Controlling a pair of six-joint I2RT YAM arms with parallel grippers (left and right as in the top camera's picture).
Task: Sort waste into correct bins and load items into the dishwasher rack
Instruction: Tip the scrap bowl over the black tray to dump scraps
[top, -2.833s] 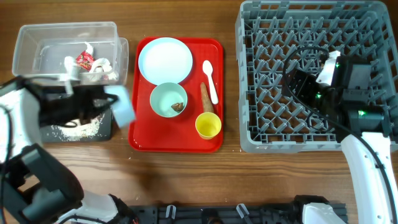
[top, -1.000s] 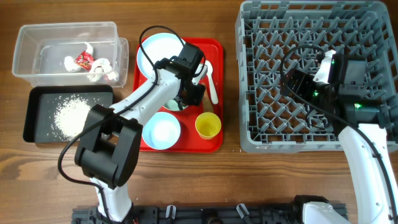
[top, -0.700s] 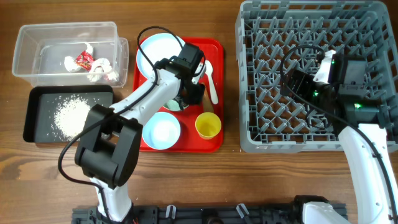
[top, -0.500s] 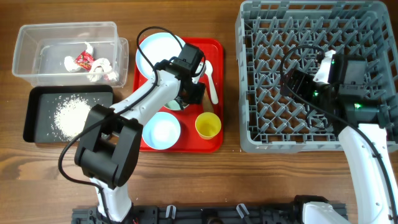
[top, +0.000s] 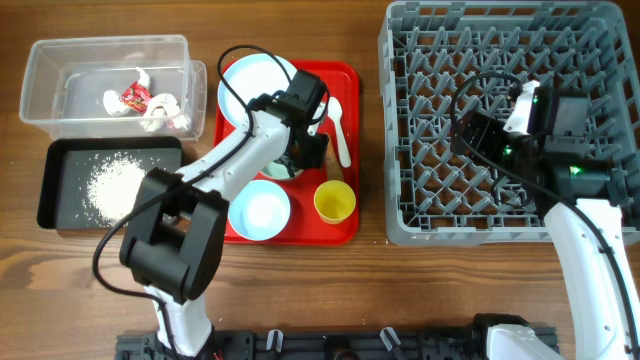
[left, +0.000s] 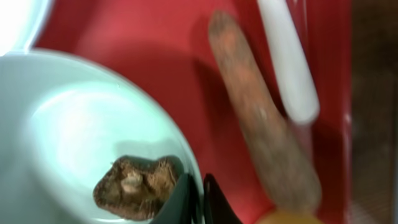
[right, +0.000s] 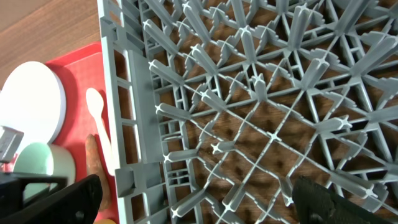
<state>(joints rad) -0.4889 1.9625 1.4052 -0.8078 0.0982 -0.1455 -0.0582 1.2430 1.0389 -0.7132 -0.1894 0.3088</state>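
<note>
My left gripper (top: 305, 152) (left: 200, 199) is shut on the rim of a pale blue bowl (left: 74, 137) on the red tray, one finger inside and one outside. A brown food lump (left: 134, 186) lies in that bowl. The orange-brown stick (left: 261, 130) and the white spoon (top: 338, 125) (left: 289, 62) lie just right of it. A second, empty bowl (top: 260, 212), the yellow cup (top: 334, 202) and the plate (top: 255, 85) are also on the tray. My right gripper (top: 480, 135) (right: 199, 205) is open and empty over the grey rack (top: 400, 200).
The clear tub (top: 45, 95) at the back left holds the red-and-white wrapper (top: 135, 96) and tissue (top: 160, 112). The black tray (top: 60, 205) in front of it holds rice (top: 115, 183). The red tray (top: 345, 80) lies between the bins and the rack.
My left arm has come from the black tray to the red tray. The second bowl now sits empty on the tray's front left. In the last second little has moved.
</note>
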